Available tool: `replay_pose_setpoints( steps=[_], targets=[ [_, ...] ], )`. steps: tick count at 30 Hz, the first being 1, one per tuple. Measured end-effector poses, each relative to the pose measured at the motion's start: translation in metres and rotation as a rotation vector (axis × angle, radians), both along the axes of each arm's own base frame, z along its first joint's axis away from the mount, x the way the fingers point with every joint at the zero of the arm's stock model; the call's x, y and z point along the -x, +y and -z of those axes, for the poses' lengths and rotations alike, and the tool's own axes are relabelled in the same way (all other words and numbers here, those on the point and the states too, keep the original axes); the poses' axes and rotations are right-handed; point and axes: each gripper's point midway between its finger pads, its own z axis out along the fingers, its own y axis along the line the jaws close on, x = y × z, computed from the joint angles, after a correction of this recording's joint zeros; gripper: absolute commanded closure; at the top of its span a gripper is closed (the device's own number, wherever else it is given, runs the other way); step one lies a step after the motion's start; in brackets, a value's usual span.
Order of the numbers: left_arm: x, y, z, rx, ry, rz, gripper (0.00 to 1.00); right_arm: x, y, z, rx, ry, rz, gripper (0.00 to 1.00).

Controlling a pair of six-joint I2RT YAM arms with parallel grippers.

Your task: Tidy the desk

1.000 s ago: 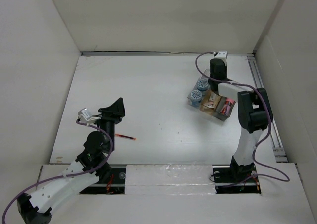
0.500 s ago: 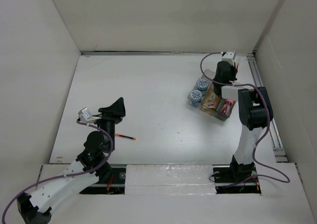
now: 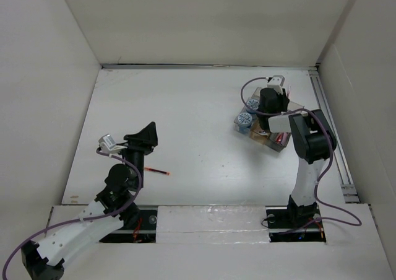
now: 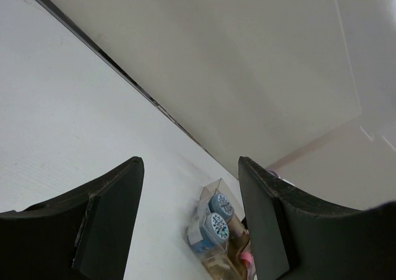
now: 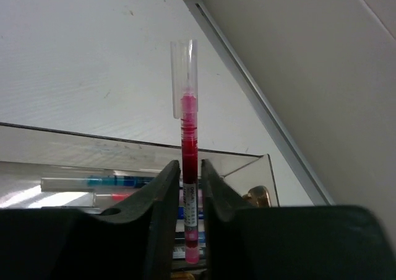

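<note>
The white desk [image 3: 198, 106] holds a clear compartment tray [image 3: 263, 130] at the back right. My right gripper [image 3: 273, 101] hangs over that tray. A red pen [image 5: 189, 131] with a clear cap stands upright between its fingers [image 5: 162, 193], with its lower end down inside the tray [image 5: 93, 147]. The right gripper [image 5: 190, 166] is open only slightly, and a thin gap shows beside the pen. Another red pen [image 3: 158, 170] lies on the desk by my left gripper [image 3: 146, 135], which is open [image 4: 189, 165], empty and raised.
Two tubs with blue lids [image 3: 249, 114] sit in the tray's left end, also in the left wrist view [image 4: 216, 225]. Other pens [image 5: 93, 182] lie in the tray. A metal rail [image 3: 328, 119] runs along the desk's right edge, and white walls enclose it.
The right gripper swung right toward the rail, then back left and down over the tray with the red pen. Its fingers have loosened. The left arm has not moved.
</note>
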Motion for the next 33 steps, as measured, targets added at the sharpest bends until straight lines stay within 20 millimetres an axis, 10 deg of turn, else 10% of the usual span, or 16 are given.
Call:
replay_pose_setpoints(
  steps=[12,17,23,24,25,31,33],
  targets=[
    [0.000,-0.003,-0.001,-0.002,-0.003,0.015,0.42,0.010,0.041,-0.053,-0.063,-0.136,-0.052,0.59],
    [0.001,-0.002,-0.001,-0.001,-0.004,0.014,0.42,0.008,0.092,-0.102,-0.197,-0.220,-0.162,1.00],
    [0.003,0.005,-0.006,0.018,-0.018,-0.007,0.42,0.030,0.223,-0.125,-0.500,-0.129,-0.603,1.00],
    [0.003,0.006,-0.006,0.024,-0.019,-0.014,0.42,0.062,0.288,-0.118,-0.587,-0.039,-0.812,0.95],
    [0.003,0.007,-0.006,0.028,-0.018,-0.020,0.42,0.062,0.288,-0.118,-0.587,-0.039,-0.812,0.95],
    [0.003,0.020,0.000,0.081,0.008,-0.083,0.34,0.202,0.442,-0.060,-0.694,0.308,-1.279,0.42],
    [0.003,0.025,0.000,0.099,0.012,-0.106,0.33,0.239,0.468,-0.034,-0.690,0.412,-1.358,0.41]
  ],
)
